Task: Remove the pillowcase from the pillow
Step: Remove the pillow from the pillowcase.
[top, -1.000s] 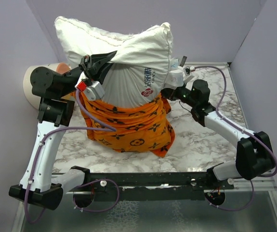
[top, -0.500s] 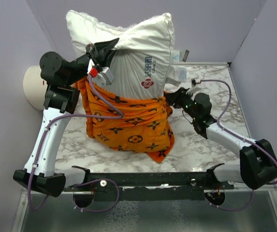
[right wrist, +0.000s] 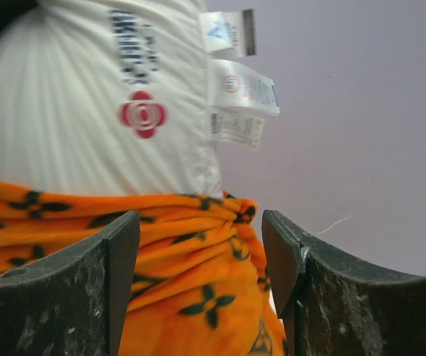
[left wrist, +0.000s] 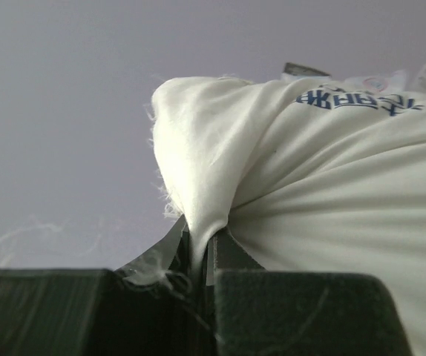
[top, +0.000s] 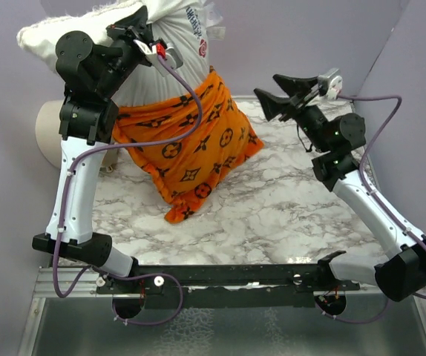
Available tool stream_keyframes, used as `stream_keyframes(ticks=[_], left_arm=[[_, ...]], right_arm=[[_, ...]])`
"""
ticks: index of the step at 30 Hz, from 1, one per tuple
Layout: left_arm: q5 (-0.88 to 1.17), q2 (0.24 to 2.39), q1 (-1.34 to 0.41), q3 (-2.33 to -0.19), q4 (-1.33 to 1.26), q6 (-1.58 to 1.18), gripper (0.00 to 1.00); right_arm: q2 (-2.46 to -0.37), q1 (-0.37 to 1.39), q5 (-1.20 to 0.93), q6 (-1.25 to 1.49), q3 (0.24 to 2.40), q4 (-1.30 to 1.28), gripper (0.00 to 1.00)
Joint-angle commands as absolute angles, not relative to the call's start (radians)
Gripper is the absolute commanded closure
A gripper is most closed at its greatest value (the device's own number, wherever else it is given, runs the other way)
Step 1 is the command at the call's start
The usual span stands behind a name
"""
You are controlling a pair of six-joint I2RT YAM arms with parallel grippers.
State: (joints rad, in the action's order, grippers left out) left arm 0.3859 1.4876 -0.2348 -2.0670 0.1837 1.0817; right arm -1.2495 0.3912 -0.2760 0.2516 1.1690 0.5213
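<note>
Marble desk [top: 295,215], white with grey veins, with plain lilac walls [top: 324,37] all round. The left gripper [top: 133,26] is clamped on the top edge of the white pillow [top: 46,33], holding it up high. The orange pillowcase [top: 191,141] hangs bunched round the pillow's lower half — its low tip down at the desk. The right gripper [top: 269,87] is spread wide, holding nothing, just beside the pillowcase.
</note>
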Motion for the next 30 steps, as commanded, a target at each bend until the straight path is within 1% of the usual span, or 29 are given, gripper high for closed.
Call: stream_keyframes(ticks=[1,5,9,13,15,21,25,30], left_arm=[[0.376,1.376,-0.232,-2.117,0.070,1.141,1.00],[0.499,1.355,-0.232,-2.097,0.175,0.964,1.00],[0.578,1.342,-0.231,-2.060,0.201,0.839,1.00],[0.601,1.359,-0.232,-2.066,0.198,0.738,1.00],[0.607,1.366,-0.233,-2.068,0.174,0.702,1.00],[0.599,1.400,-0.260,-2.104,0.173,0.651,1.00],[0.565,1.408,-0.305,-2.111,0.184,0.689,1.00],[0.527,1.430,-0.336,-2.153,0.230,0.705,1.00]], right_arm=[[-1.229,0.515,-0.490,-0.049,1.061,0.605,0.34],[-1.229,0.747,-0.477,-0.440,1.036,0.506,0.34],[-1.237,0.915,-0.468,-0.780,1.018,0.451,0.34],[-1.304,1.038,-0.396,-1.011,1.093,0.327,0.34],[-1.349,1.074,-0.362,-1.098,1.126,0.305,0.34],[-1.502,1.119,-0.340,-1.189,1.274,0.267,0.37],[-1.614,1.124,-0.324,-1.191,1.378,0.287,0.38],[-1.788,1.124,-0.254,-1.203,1.577,0.228,0.41]])
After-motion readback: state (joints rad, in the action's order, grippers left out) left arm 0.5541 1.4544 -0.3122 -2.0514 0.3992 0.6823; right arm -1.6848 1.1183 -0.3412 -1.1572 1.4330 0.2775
